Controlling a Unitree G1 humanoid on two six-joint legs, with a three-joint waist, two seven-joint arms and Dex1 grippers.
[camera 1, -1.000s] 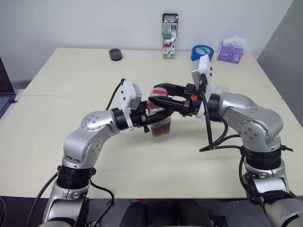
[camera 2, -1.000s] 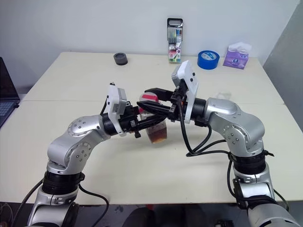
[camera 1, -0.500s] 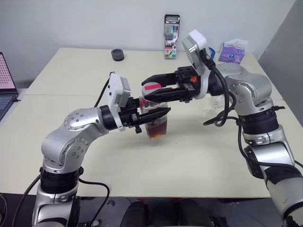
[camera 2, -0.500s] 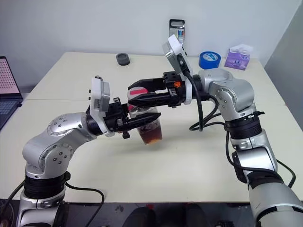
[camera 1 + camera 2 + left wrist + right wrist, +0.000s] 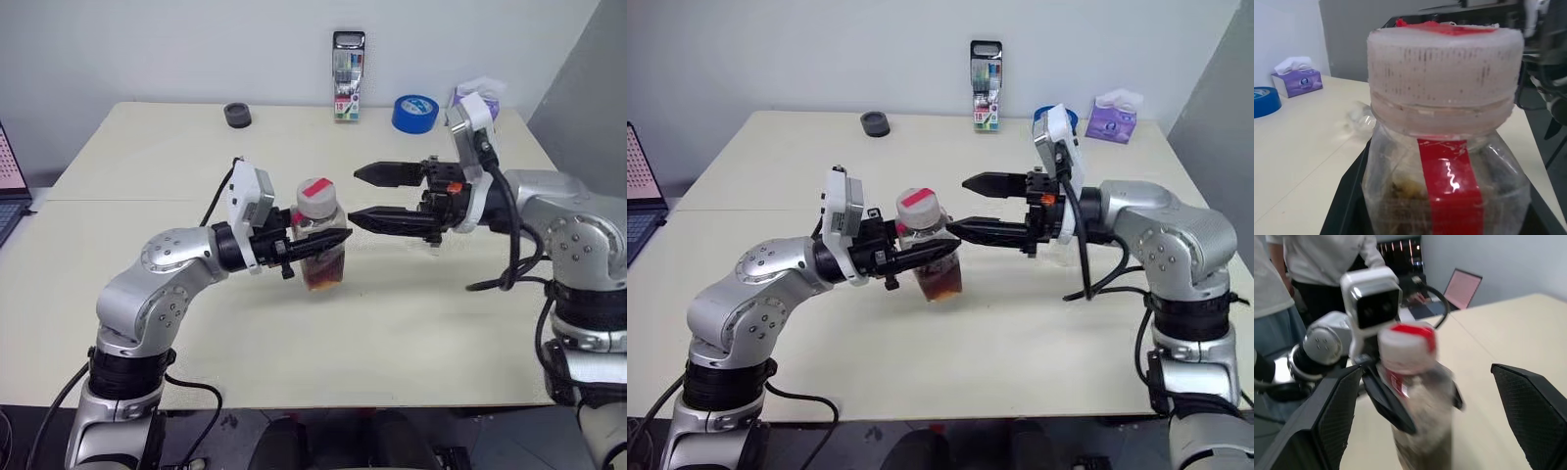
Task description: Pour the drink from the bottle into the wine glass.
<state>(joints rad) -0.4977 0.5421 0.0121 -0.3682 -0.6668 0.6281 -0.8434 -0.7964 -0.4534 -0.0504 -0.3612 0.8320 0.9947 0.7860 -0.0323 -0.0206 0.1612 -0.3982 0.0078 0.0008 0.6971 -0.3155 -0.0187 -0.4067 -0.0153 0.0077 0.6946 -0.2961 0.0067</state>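
Presently: bottle (image 5: 318, 230), capped, clamped upright in left end effector (image 5: 315, 241); right end effector (image 5: 367, 196) spread wide, empty, beside it. Uncapping and pouring outstanding.

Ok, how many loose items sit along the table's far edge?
4: a black round object toward the left, an upright marker case in the middle, a blue tape roll right of it, a purple tissue pack farthest right. The right arm may hide others.

Even bright light, right wrist view blurred.
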